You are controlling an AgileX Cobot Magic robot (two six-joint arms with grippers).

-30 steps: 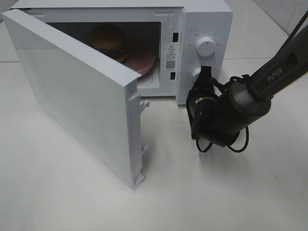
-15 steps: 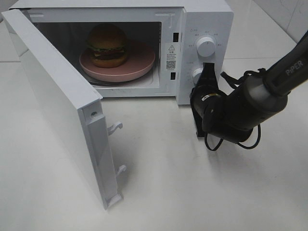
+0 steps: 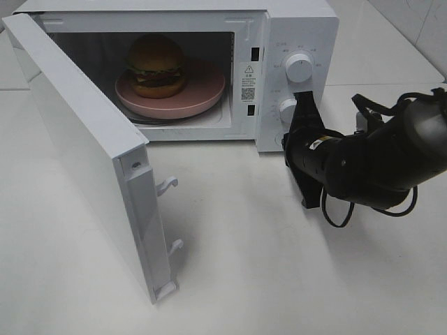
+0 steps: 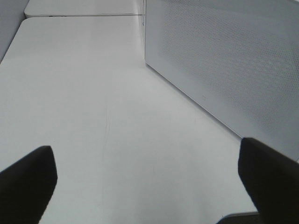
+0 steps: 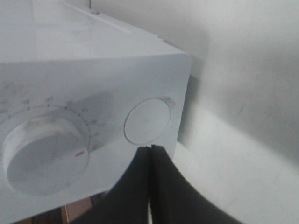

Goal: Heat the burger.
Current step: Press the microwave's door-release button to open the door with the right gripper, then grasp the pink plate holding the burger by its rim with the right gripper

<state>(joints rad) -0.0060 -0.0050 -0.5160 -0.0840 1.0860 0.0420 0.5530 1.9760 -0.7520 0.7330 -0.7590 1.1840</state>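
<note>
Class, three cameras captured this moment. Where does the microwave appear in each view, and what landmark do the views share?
Exterior high: the microwave fills the upper left and middle, its door open.
Left wrist: only the door's dotted outer face, in the picture's right half.
Right wrist: mostly its control panel, with a dial and round button, across the picture's left.
Shared landmark: the white table it stands on.

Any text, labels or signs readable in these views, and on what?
No words are legible.
Sticker on the microwave front: warning triangle and QR code; print too small.
Markings around the upper dial: too small to read.
Lower dial: red pointer mark, surrounding marks blurred.
</note>
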